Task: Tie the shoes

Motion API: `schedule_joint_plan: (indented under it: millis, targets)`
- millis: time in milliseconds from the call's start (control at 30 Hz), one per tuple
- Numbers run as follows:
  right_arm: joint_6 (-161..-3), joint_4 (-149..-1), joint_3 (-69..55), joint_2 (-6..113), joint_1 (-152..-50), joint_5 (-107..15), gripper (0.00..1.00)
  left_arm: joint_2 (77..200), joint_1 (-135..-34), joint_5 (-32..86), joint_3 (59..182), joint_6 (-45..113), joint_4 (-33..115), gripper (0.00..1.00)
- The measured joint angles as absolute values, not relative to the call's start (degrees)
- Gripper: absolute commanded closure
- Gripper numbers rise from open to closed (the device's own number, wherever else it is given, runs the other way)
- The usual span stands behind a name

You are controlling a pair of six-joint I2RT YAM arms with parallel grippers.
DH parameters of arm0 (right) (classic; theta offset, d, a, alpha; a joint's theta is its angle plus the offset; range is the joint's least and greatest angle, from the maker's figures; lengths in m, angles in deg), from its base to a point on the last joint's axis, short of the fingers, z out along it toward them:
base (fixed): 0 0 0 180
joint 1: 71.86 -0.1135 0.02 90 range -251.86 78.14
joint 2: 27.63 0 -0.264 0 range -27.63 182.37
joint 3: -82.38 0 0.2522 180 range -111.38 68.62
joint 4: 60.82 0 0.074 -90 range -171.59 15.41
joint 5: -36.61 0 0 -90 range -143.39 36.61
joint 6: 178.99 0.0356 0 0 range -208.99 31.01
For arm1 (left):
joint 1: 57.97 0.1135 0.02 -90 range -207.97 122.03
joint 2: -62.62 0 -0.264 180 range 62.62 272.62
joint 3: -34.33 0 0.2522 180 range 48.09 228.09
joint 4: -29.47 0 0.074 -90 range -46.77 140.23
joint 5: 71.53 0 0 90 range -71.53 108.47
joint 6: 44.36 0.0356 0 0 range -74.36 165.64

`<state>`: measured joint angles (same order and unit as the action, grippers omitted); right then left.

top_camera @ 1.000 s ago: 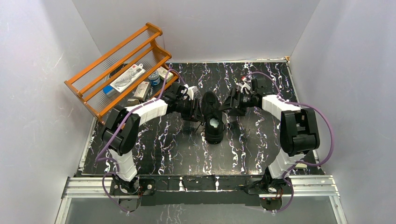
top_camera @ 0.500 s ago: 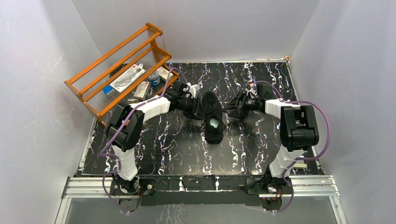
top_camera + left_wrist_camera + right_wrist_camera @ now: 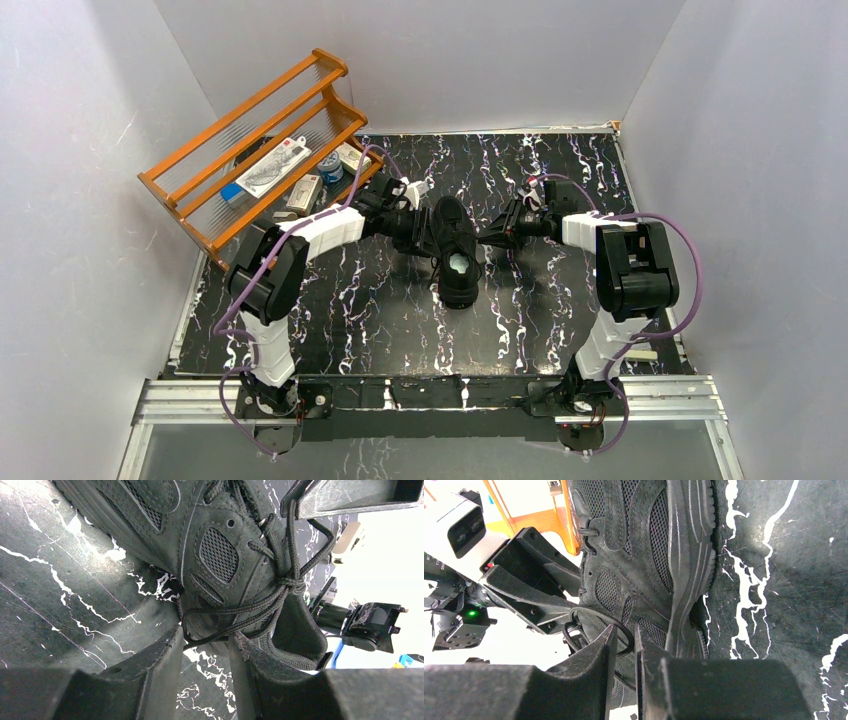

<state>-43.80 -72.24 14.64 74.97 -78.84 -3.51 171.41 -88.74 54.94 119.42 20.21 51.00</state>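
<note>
A black sneaker lies mid-table, toe pointing away, its pale insole showing. My left gripper is against its left side and my right gripper against its right side. In the left wrist view the shoe fills the frame, with a knotted lace. A lace loop spans the tips of the left gripper, whose jaws stand apart. In the right wrist view the right gripper is narrowed to a slim gap around another lace loop beside the shoe.
An orange wooden rack holding small packets and tins leans at the back left, close behind the left arm. Grey walls close in the black marbled table on three sides. The two grippers face each other across the shoe.
The right gripper has come down and in toward the shoe, and its jaws have narrowed a lot. The left gripper has edged closer to the shoe and narrowed slightly.
</note>
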Motion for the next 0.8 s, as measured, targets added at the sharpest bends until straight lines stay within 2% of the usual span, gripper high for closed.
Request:
schedule_joint_plan:
  millis: [133, 233, 433, 500, 533, 567, 800]
  targets:
    - [-43.7, -71.4, 14.8, 75.0, -78.8, -3.5, 0.86, 171.5, -88.7, 55.0, 120.3, 20.5, 51.1, 0.73]
    - [-43.7, -71.4, 14.8, 75.0, -78.8, -3.4, 1.0, 172.1, -88.7, 55.0, 121.3, 20.7, 51.0, 0.77]
    - [-43.7, -71.1, 14.8, 75.0, -78.8, -3.3, 1.0, 173.9, -88.7, 55.2, 121.4, 21.4, 51.4, 0.86]
    - [-44.0, -71.3, 14.8, 75.0, -78.8, -3.3, 1.0, 174.0, -88.7, 55.1, 121.2, 21.7, 51.7, 0.92]
    - [-44.2, -71.4, 14.8, 75.0, -78.8, -3.4, 1.0, 174.0, -88.7, 55.1, 121.2, 21.9, 51.8, 0.99]
    - [-44.7, -71.8, 14.8, 74.9, -78.8, -3.7, 1.0, 174.0, -88.7, 55.0, 121.2, 22.2, 51.9, 1.0]
    - [-49.2, -79.1, 14.6, 71.0, -78.9, -12.2, 1.0, 173.5, -88.7, 52.7, 120.4, 24.3, 54.2, 1.0]
